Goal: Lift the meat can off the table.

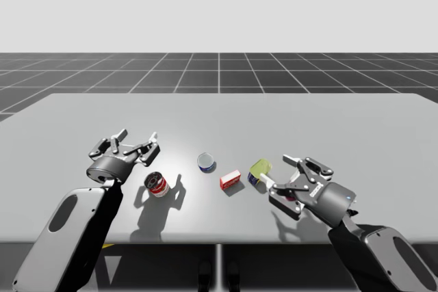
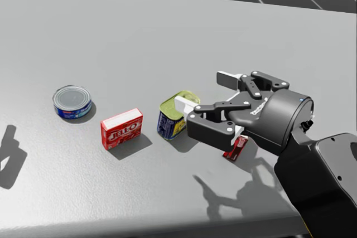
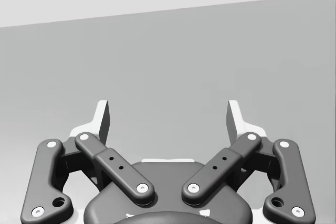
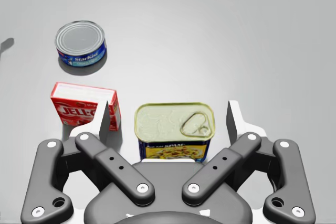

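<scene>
Right wrist view: the meat can (image 4: 175, 129), a rectangular blue tin with a pale yellow-green pull-tab lid, is seen standing upright on the grey bench (image 4: 262, 35). It is directly ahead of the right gripper (image 4: 171, 119) and framed between its spread fingers. A gap is left on each side, so nothing is grasped. The can's longer side appears to run across the opening, from one finger toward the other.

A red box (image 4: 84, 106) is seen just beside the can, outside one finger, with a flat round blue can (image 4: 80, 43) farther ahead.

In the head view the meat can (image 2: 175, 116) is placed at centre frame, with the right gripper (image 2: 206, 90) reaching in from the lower right. A small red object (image 2: 235, 149) is partly hidden beneath it.

In the high view the can (image 1: 259, 170) is found right of centre, against the right gripper (image 1: 277, 170). The left gripper (image 1: 137, 138) is held released at the left of the frame, well apart from the can and near a red-and-white round can (image 1: 157, 184).

The right arm is judged much the nearer. The coming move is judged to turn on the fingers being closed squarely on the can's two opposite sides, clear of the red box, before any lift.
</scene>
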